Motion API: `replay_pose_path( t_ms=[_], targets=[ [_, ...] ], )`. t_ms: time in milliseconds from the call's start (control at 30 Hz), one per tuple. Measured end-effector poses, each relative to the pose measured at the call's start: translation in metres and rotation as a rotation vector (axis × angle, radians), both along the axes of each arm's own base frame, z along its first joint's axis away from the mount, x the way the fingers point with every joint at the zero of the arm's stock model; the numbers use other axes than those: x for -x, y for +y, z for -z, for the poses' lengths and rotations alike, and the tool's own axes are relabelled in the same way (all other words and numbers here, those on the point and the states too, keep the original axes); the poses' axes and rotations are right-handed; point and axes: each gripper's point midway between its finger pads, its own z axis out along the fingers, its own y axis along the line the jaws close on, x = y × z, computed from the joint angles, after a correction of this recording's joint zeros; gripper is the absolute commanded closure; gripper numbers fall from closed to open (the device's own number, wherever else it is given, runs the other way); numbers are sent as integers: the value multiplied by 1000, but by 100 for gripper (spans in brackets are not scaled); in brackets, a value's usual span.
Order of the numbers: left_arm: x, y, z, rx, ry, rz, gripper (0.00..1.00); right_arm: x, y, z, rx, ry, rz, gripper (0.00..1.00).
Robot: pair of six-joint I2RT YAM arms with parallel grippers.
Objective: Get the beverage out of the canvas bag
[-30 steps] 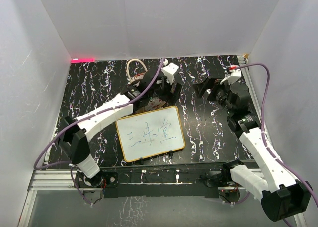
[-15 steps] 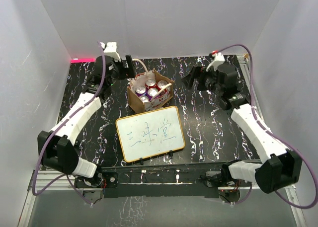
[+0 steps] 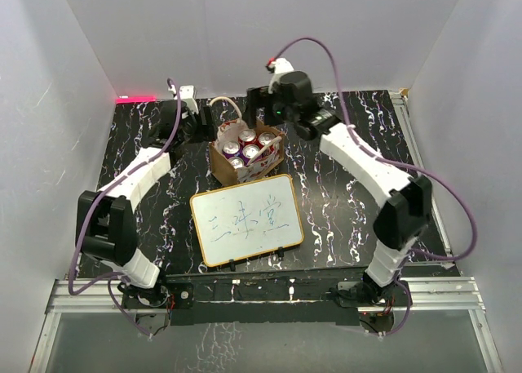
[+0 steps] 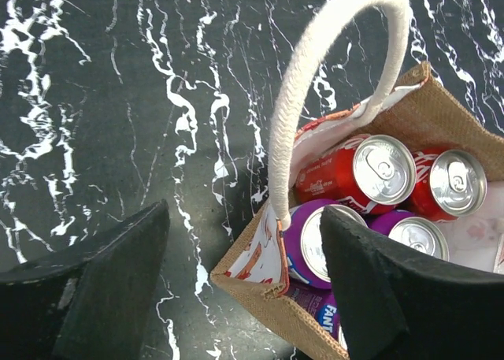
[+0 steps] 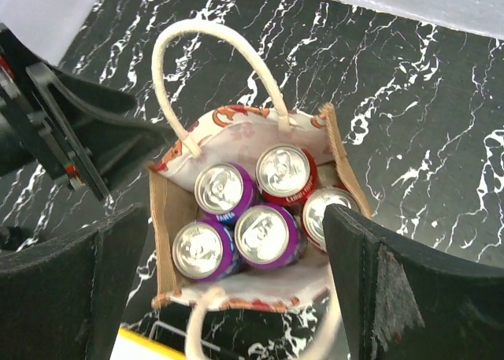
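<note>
So the canvas bag (image 3: 222, 167) sits open on the black marble table (image 3: 342, 202), with five soda cans (image 5: 264, 235) standing upright inside it, three purple and two red. The left gripper (image 4: 244, 218) is right at the bag's left side, fingers spread wide around a corner of the bag and one cream handle (image 4: 315, 84), not pinching anything. The right gripper (image 5: 236, 218) hangs above the bag, fingers also wide apart and holding nothing. A whiteboard (image 3: 245, 219) lies just in front of the bag.
</note>
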Motion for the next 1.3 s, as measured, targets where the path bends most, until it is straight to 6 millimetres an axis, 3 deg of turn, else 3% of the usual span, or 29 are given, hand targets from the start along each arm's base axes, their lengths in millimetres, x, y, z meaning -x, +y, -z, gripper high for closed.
replay_pose_path(
  t_ms=[133,233,467,600,700,967,1300],
  targets=[
    [-1,-7,17,20,44,29,41,-14,33,16,79,14,24,7],
    [0,-10,27,25,74,44,48,-22,49,41,155,45,56,8],
    [-2,-15,27,49,103,71,66,-39,50,111,344,130,179,14],
    [-4,-17,21,71,101,78,72,-41,45,135,408,155,215,16],
    [-5,-15,19,89,103,75,77,-43,42,143,432,161,231,18],
    [-7,-15,19,158,129,99,87,-58,46,134,421,121,269,27],
    [-7,-21,19,186,142,129,91,-66,48,162,465,134,282,37]
  ],
)
